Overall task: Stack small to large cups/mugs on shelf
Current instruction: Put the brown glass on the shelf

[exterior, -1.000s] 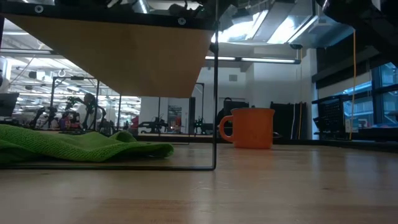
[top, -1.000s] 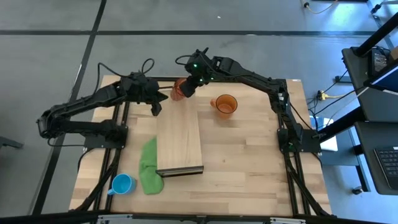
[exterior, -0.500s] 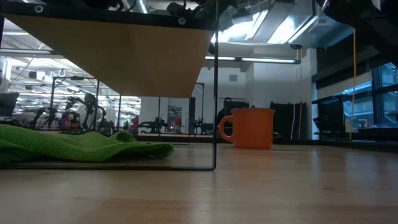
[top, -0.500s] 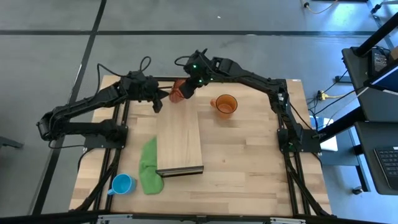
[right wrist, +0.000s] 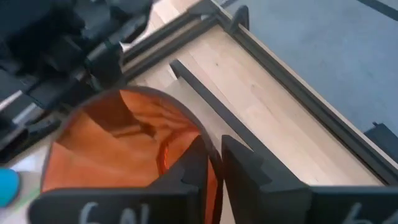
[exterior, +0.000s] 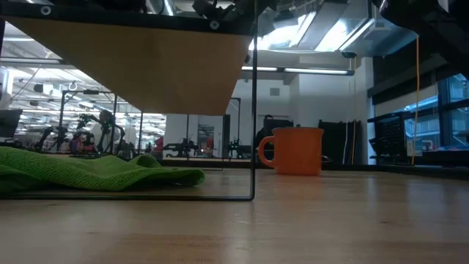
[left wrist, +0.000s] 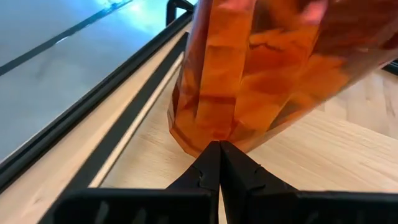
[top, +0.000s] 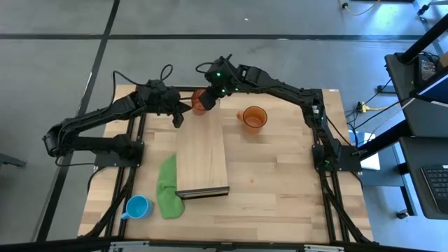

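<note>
Your right gripper [top: 208,98] is pinched on the rim of the dark red tumbler [top: 201,100], one finger inside the wall and one outside, as the right wrist view shows, and it holds the tumbler just off the far end of the shelf [top: 201,155]. Your left gripper [top: 179,114] sits just beside the tumbler on its other side, fingers pressed together on nothing, their tips at the tumbler's base [left wrist: 205,130] in the left wrist view.

Starting with the largest: the shelf is a single raised light-wood plank, bare on top. Next come the three vessels. The orange mug [top: 253,117] stands upright on the table, near the shelf's far right corner, handle toward the shelf. The light blue mug [top: 138,206] stands near the table's front left corner, beside the one green cloth [top: 168,187].

On handling, expect all three to be light, rigid and thin-walled. The tumbler looks like smooth translucent plastic with faceted sides, so it could slip or pivot in a rim pinch; keep it close to upright and lower it gently. You would likely do best taking the two mugs by the rim opposite the handle, or across the handle itself if the fingers fit. None looks fragile, though an empty cup may tip easily if nudged.
</note>
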Controlling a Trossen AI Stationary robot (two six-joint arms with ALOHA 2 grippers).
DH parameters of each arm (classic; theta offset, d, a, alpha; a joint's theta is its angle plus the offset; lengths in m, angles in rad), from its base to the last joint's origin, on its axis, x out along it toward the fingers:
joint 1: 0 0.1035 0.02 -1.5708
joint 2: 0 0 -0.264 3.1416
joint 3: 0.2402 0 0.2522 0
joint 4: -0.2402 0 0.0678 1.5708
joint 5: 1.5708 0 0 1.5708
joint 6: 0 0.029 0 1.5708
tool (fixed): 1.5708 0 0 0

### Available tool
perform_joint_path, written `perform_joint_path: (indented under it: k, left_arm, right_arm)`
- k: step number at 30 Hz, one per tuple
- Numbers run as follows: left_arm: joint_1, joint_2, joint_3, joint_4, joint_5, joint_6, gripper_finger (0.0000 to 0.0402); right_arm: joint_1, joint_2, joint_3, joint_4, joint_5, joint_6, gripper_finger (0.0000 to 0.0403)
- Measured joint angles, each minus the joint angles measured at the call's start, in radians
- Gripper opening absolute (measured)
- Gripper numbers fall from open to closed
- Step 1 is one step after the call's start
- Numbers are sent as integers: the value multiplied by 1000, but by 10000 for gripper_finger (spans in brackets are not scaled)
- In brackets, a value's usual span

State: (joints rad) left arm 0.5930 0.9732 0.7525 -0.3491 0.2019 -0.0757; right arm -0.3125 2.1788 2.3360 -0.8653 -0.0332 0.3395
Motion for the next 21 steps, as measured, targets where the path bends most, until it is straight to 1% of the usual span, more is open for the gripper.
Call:
perform_joint_path:
  k: [5, 9, 17, 21]
  left_arm:
    - [-1, 4, 0, 3, 6, 4, 0]
    - [-1, 4, 0, -15, 2, 4, 0]
    - [-1, 3, 0, -57, -2, 8, 0]
    - [-1, 3, 0, -74, -5, 23, 0]
  right_arm:
    - [3, 5, 1, 40, -28, 20, 84]
    - [8, 19, 3, 43, -34, 27, 101]
    - [8, 64, 0, 4, -50, 37, 108]
    - [9, 63, 1, 37, -53, 30, 108]
